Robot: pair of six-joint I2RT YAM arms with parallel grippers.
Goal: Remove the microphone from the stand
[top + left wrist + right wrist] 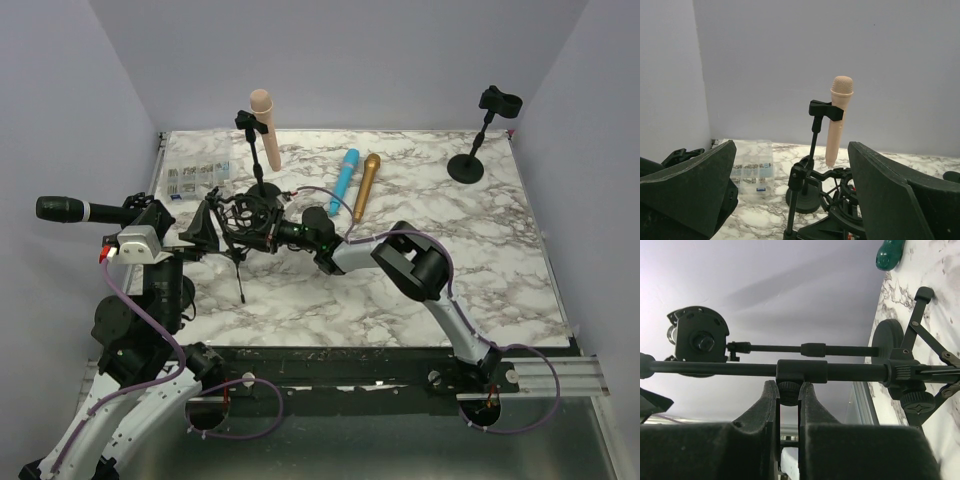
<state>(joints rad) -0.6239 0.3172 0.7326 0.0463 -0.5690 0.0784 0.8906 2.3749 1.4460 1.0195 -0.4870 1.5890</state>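
A beige microphone (264,128) stands upright in the clip of a round-base stand (262,190) at the back left; it also shows in the left wrist view (837,120). A black microphone (62,209) sticks out to the left, high up, from a clip (140,205) beside my left arm. A black tripod stand with a shock mount (245,222) stands between my two grippers. My left gripper (205,235) is open, its fingers (705,175) high above the table. My right gripper (265,232) is shut on the stand's knob (789,392).
A blue microphone (344,175) and a gold microphone (366,187) lie side by side at the back middle. An empty stand (480,135) is at the back right. A clear parts box (200,175) lies at the back left. Walls close in on three sides.
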